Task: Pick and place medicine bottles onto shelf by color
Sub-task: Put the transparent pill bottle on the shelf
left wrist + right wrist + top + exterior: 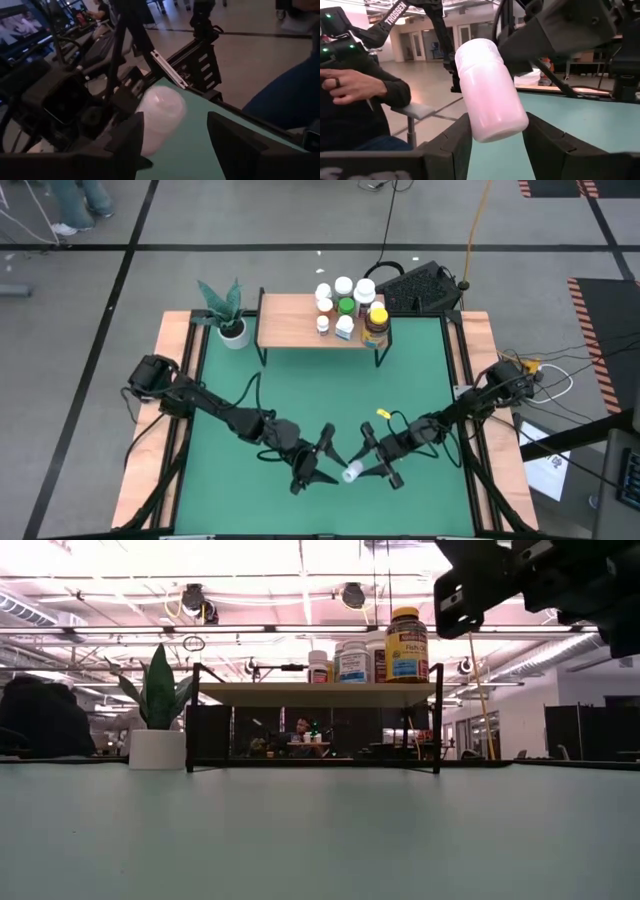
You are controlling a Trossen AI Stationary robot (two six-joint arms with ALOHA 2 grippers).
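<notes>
A plant [225,308] in a white pot stands at the shelf's [300,322] left end, just beside its black leg. The shelf sits at the far edge of the green table [300,390], and its bottles [348,305] are all crowded onto its right end: several white ones, one with a green cap, and a big amber bottle [376,323] with a yellow cap at the corner. Behind the shelf a dark keyboard-like unit [420,285] sits at the table's far edge, with cables running off it. The table has wooden side rails. The room is an open workshop with a grey floor marked with dark tape; a person's hand and dark sleeve [357,87] show beyond the table's near side.

Near the front middle of the table the two arms meet. The right gripper [372,458] is closed on a white bottle [352,473], its fingers [452,145] pressing the body from both sides while the cap points towards the left arm. The left gripper [318,462] is at the cap end, fingers [125,140] parted, the bottle just beyond their tips; whether they actually touch it I cannot tell. Nothing stands between the arms and the shelf, only bare green surface.
</notes>
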